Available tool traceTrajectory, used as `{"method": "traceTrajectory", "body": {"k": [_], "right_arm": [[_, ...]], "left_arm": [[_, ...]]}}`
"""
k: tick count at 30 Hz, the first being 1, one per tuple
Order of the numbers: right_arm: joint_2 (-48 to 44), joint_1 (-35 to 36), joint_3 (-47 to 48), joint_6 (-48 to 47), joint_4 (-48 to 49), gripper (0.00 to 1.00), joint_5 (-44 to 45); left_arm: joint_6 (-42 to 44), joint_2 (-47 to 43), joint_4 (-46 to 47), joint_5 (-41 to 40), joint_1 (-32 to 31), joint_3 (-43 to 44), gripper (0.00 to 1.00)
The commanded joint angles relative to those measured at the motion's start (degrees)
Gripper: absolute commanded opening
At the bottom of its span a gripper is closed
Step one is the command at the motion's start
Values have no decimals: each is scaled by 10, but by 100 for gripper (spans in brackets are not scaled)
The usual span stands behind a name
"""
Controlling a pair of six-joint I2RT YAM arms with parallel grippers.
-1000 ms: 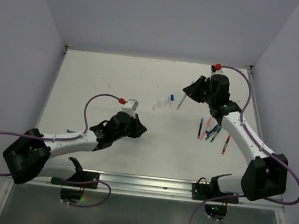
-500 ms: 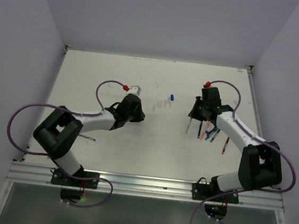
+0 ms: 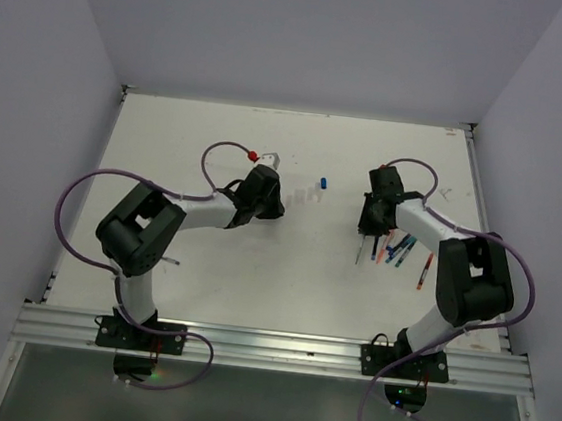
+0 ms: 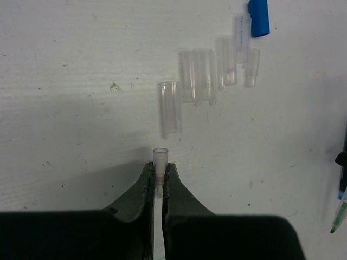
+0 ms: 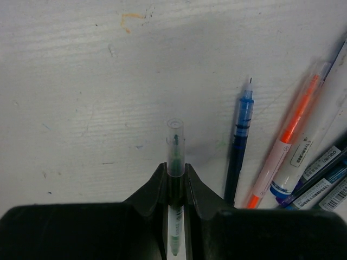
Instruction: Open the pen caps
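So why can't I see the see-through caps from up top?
Left wrist view: close up, the clear caps show well, with soft shadows. Top view: they're tiny and pale on the white table, so they nearly vanish; only the blue cap pops.

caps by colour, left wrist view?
Blue cap: 1
Clear caps lying loose: 6
Clear cap in the left pincer: 1
Total: 8

A scuffed white table (image 3: 169,128) stood walled by plain lavender panels (image 3: 310,33) behind it and on both sides; an aluminium rail (image 3: 277,346) ran along its near edge.
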Motion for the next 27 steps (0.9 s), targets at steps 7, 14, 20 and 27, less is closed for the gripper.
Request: {"method": "traceTrajectory", "body": {"k": [7,14,20,27], "right_arm": [[34,-4,35,-13,-13,8,61],[33,-3,38,-16,-19,25,80],[25,-3,39,-20,-20,41,86],[-18,1,31,-29,-13,50,94]], "left_arm": [[21,53,-1,20,17,55,6],[21,70,4,30,21,65,20],[19,61,5,25,24,57,45],[18,-9,36,27,30,5,60]]}}
